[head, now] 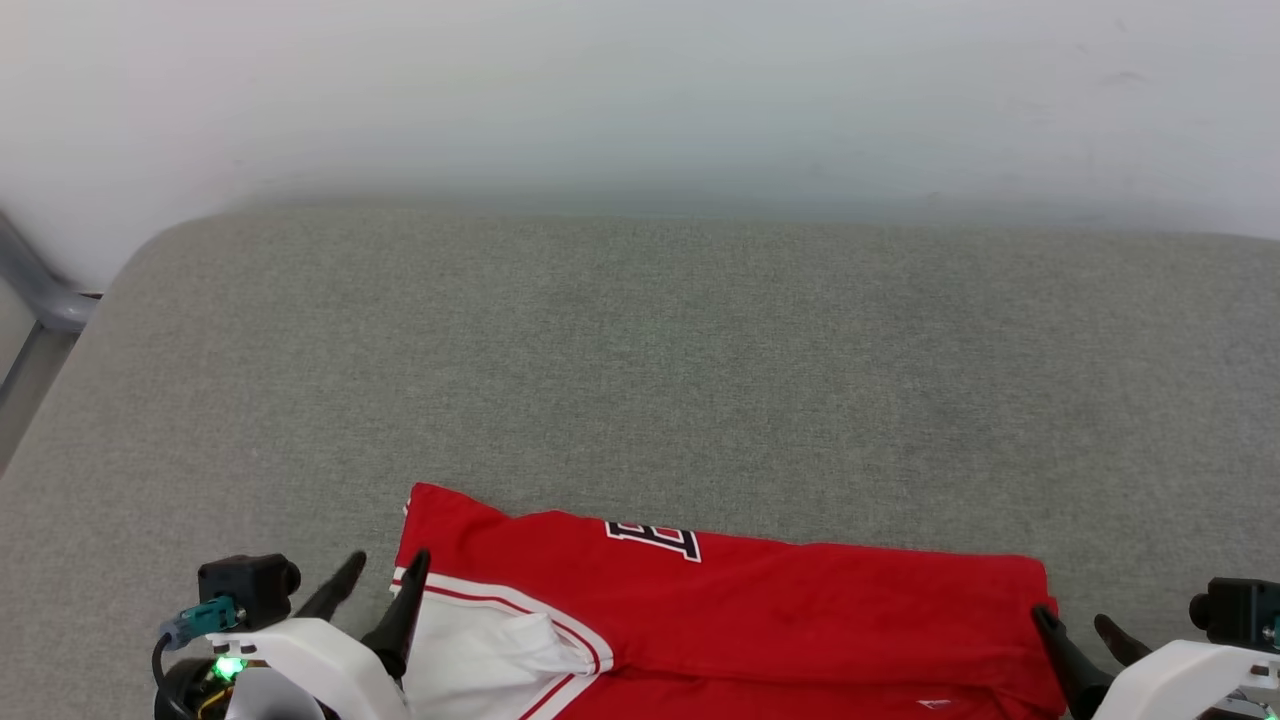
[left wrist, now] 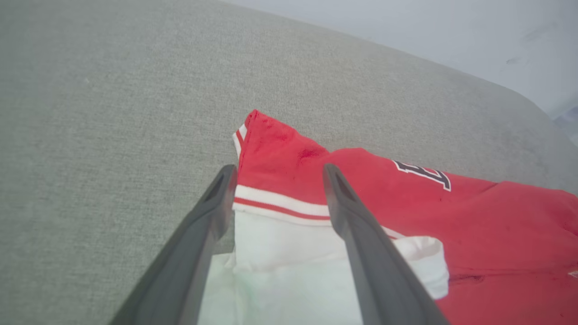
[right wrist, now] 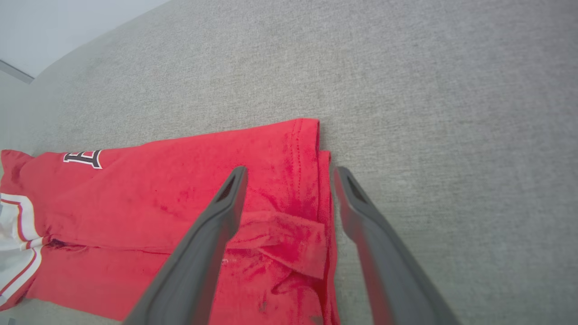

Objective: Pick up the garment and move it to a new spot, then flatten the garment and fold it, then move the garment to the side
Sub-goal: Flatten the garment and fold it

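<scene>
The garment [head: 760, 600] is lying folded into a long red band across the near edge of the grey fabric surface [head: 640, 380], stretching from one pincer to the other. The left gripper [head: 388, 560] is sitting at the band's left end, where a white sleeve with red-and-white striped trim is showing. The right gripper [head: 1072, 617] is sitting at the right end, where the stitched red hem is lying doubled over itself. In the left wrist view the striped trim and the white sleeve are showing between the two dark fingers, with one finger lying over the grey surface just beside the cloth and the other over the red and white fabric. In the right wrist view one finger is lying over the red hem corner and the other over the grey surface just past the cloth's edge. Near the far fold line, part of a black letter with a white outline is peeking out, cut off by the fold and reading as neither a clear "B" nor "E"; a tiny white mark near the bottom right is too small to read. Both pincers are standing with fingers spread wide apart, clamping nothing; whether the tips are touching the cloth cannot be told.
</scene>
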Controlling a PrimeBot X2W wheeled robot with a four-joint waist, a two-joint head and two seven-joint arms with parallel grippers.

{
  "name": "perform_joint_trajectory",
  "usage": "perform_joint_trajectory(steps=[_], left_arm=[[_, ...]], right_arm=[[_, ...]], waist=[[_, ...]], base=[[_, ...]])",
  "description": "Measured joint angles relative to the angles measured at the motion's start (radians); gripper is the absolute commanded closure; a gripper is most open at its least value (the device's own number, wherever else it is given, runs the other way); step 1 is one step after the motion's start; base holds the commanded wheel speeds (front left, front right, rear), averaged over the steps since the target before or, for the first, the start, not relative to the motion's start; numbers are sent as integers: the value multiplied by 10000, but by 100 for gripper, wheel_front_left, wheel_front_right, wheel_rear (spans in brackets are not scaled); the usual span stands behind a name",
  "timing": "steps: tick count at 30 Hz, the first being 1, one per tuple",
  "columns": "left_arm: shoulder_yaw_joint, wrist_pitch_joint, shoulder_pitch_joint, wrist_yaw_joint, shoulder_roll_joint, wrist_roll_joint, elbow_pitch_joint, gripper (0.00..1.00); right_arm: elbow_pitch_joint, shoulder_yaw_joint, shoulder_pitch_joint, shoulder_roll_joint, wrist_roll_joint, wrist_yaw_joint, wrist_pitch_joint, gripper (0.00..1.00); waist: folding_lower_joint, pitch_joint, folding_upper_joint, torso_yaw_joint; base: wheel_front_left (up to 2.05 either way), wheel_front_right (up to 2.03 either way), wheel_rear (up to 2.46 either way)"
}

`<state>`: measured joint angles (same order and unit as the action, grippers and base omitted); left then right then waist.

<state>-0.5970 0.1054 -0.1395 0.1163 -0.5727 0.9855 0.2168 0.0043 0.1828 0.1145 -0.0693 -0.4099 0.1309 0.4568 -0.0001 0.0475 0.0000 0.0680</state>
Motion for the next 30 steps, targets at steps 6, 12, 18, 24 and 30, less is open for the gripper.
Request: perform_joint_trajectory(steps=[6,12,18,24,30], left_arm=[[151,1306,-192,512,79,-1273,-449,0],[938,1546,-269,644,583,-2454,-1195,0],[2029,1563,0,410,1384,-3814,-1971,0],[2598,1565,173,-104,2031,-4681,-2054,0],[2846,1574,314,-435,2328,-5156,-1797,0]], right_arm=[[-81,29,-41,-276,242,0,443,0],[113,-113,-117,-644,332,0,1425,0],[533,-330,-396,-742,408,0,2059,0],[1233,-654,-551,-723,272,-2,2913,0],[1304,-717,-590,-698,82,-4,3524,85]], waist=[[0,-99,0,-57],[0,19,0,54],[2,350,0,236],[1,736,0,475],[1,793,0,529]], base=[[0,0,0],[0,0,0],[0,0,0],[0,0,0],[0,0,0]])
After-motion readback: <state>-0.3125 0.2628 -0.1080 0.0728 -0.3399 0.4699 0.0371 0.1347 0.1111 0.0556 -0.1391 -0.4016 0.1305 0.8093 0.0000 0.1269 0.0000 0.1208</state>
